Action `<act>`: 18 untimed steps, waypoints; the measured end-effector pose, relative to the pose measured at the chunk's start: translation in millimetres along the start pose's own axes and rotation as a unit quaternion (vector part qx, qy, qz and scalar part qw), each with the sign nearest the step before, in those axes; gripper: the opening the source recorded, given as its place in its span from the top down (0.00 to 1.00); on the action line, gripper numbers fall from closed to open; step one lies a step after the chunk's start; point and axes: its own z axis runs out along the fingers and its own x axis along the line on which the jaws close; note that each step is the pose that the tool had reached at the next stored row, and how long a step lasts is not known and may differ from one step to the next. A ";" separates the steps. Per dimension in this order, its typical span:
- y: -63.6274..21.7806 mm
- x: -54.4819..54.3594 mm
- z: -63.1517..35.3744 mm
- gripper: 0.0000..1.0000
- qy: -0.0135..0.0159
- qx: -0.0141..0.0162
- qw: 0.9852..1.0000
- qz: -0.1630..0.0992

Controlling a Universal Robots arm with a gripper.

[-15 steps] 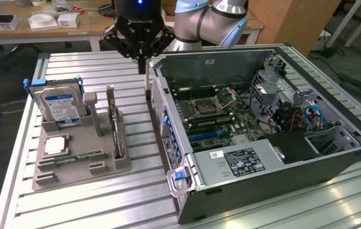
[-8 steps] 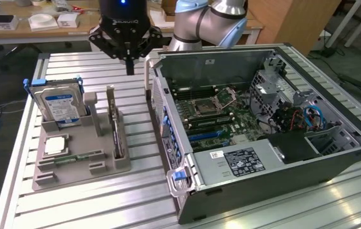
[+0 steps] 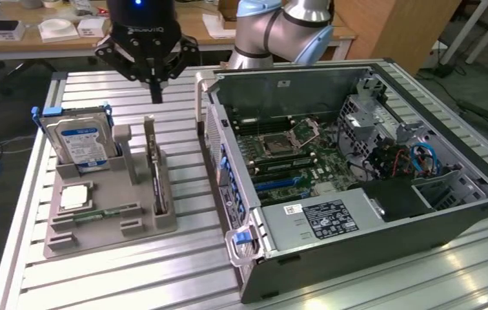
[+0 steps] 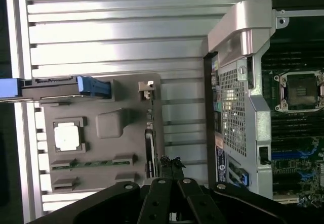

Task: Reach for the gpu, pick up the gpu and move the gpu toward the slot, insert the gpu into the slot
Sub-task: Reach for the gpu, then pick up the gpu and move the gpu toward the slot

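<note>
Pincer: black gripper (image 3: 156,97), upper left of the exterior view, fingertips clenched together, empty.
Card: thin green gpu card (image 3: 152,169), edge-on in grey plastic holder (image 3: 106,219) below the gripper; I can't make out its fan.

a blue-labelled hard drive (image 3: 79,142) stands upright in a grey holder (image 3: 110,240) on the slatted desk (image 3: 141,284); a cpu chip (image 3: 73,196) lies flat in it. an open computer case (image 3: 382,245) stands near.
</note>
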 end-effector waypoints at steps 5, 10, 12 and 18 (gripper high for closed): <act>-1.3 16.9 -0.4 0.90 0.000 0.000 1.000 0.000; -2.3 31.4 -0.7 0.90 0.000 0.000 1.000 0.000; -2.4 31.6 -0.7 0.90 0.000 0.000 1.000 0.000; -2.4 31.7 -0.7 0.90 0.000 0.000 1.000 0.000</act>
